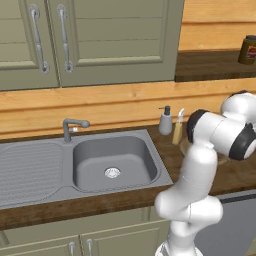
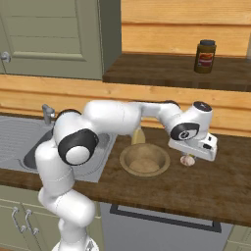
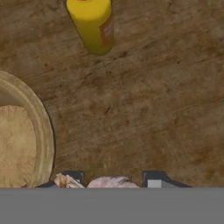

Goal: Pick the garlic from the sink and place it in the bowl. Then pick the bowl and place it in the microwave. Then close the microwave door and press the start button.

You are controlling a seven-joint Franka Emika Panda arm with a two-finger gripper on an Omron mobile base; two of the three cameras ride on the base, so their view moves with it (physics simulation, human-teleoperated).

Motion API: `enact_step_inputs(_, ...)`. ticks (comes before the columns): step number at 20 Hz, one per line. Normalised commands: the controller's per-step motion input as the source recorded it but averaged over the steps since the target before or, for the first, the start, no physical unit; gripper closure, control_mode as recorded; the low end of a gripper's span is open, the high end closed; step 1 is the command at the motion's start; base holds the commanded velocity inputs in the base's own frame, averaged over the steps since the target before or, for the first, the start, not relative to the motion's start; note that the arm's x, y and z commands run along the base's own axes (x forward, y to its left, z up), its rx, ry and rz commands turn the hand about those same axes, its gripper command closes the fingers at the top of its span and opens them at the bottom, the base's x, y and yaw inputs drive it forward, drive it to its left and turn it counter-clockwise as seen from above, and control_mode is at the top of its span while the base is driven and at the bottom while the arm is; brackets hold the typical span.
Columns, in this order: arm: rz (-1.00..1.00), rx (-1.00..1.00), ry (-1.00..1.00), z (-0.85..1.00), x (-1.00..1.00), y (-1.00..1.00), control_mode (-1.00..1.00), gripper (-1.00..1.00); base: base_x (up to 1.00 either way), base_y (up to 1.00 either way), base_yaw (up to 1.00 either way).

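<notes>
Over wooden counter (image 2: 206, 188), just right of bowl (image 2: 145, 159): gripper (image 3: 113, 180) w/ garlic (image 3: 112, 182) between jaws, clamped on it, off to bowl's side, not above it. Bowl rim at left in hand view, yellow bottle (image 3: 92, 24) beyond. Sink (image 1: 112, 162) basin holds nothing but drain.

I am working in a home kitchen. A grey metal sink (image 1: 75, 170) with a ribbed drainboard and a tap (image 1: 70, 127) is set into a dark wooden worktop (image 2: 196, 188). Olive-green cupboards (image 1: 90, 40) with bar handles hang above, and more cupboard doors sit below. The wall is pale wood planking. A soap dispenser (image 1: 165, 121) stands by the sink, a jar (image 2: 205, 56) on a shelf, and a wooden bowl (image 2: 144, 160) on the worktop.
</notes>
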Motion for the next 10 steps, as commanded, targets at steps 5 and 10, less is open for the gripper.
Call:
enact_step_inputs(5, 0.09, 0.0, 0.0, 0.0, 0.41, 0.96, -1.0, 1.0, 0.0, 0.0, 0.0)
enact_step_inputs(10, 0.04, 0.01, 0.0, -0.16, 0.26, 0.85, -1.0, 1.0, 0.0, 0.0, 0.0)
